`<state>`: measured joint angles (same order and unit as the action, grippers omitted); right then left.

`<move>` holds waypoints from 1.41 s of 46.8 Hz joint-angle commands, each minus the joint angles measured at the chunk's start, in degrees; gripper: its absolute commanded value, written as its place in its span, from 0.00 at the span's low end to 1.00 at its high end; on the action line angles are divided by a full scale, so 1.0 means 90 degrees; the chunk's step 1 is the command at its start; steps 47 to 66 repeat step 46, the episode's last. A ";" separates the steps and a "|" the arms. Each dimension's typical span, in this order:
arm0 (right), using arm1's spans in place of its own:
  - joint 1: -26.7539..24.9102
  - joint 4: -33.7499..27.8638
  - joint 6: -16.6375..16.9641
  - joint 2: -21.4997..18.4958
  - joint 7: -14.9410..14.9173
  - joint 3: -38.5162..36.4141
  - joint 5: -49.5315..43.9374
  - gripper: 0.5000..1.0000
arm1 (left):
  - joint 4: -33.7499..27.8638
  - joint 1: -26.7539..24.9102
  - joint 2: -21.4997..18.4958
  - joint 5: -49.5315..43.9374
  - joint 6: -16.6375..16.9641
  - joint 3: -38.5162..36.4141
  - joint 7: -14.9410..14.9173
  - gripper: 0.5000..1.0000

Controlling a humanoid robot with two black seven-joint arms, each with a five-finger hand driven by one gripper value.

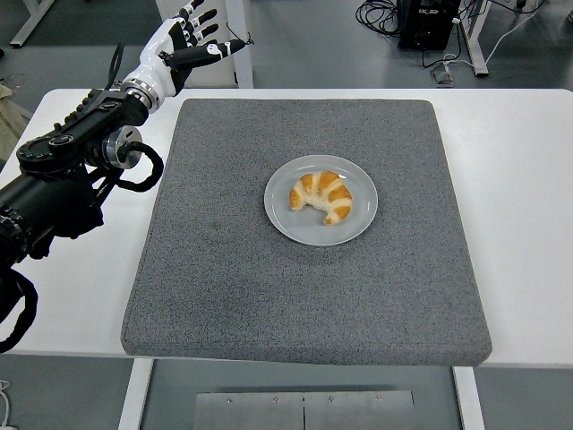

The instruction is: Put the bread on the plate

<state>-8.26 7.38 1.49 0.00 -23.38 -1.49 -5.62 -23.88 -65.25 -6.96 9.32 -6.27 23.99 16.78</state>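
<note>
The white desk carries a large grey mat that covers most of its centre, its near edge running close to the desk's front edge. A round grey plate sits on the mat, slightly beyond and right of the mat's middle. The bread, a golden croissant, lies wholly on the plate, curved, with its ends pointing toward the near side. Left of the mat, the black left arm extends over the bare desk surface, rising toward the mat's far left corner. Beyond that corner, the left robot hand is raised off the desk, fingers spread and relaxed, gripping nothing, well apart from the plate.
</note>
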 commanded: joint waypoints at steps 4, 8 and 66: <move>0.0009 0.0000 0.0001 0.0000 0.0000 0.0000 0.0000 1.00 | 0.0045 0.0247 0.0040 -0.0332 -0.0250 0.0283 0.0001 0.94; 0.0029 0.0000 0.0001 0.0000 0.0000 -0.0020 0.0000 1.00 | 0.0094 0.0325 0.0167 -0.0498 -0.0309 0.0429 -0.0019 0.94; 0.0000 0.0234 0.0030 0.0000 0.0000 0.0019 -0.0020 1.00 | 0.0348 0.0736 0.0763 -0.0840 -0.0660 0.0918 -0.0048 0.96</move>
